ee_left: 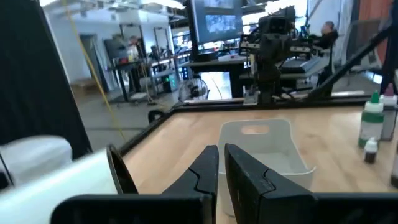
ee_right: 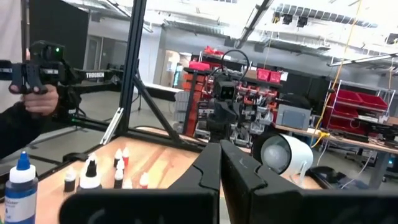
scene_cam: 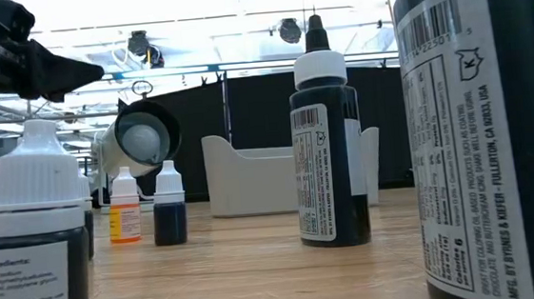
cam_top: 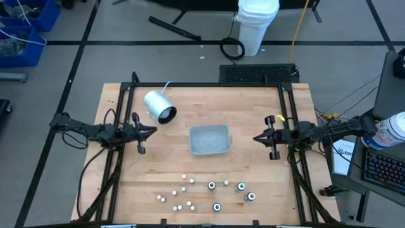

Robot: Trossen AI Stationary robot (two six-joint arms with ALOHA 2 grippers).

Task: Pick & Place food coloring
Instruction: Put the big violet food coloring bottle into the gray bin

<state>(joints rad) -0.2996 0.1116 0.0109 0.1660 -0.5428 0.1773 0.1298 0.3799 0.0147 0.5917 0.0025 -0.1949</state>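
Gripper left [cam_top: 154, 131], gripper right [cam_top: 256, 138] closed, empty; one tray [cam_top: 209, 140].

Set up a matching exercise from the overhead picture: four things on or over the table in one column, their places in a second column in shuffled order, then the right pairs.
Things
1. grey tray
2. white-and-grey cylinder
3. food coloring bottles
4. right gripper

Places
A. scattered along the table's near edge, below the tray in the high view
B. middle of the table, between the two grippers
C. over the table's right side, fingers shut, pointing toward the tray
D. lying on its side at the far left, close to the left gripper

Pairs: 1-B, 2-D, 3-A, 4-C
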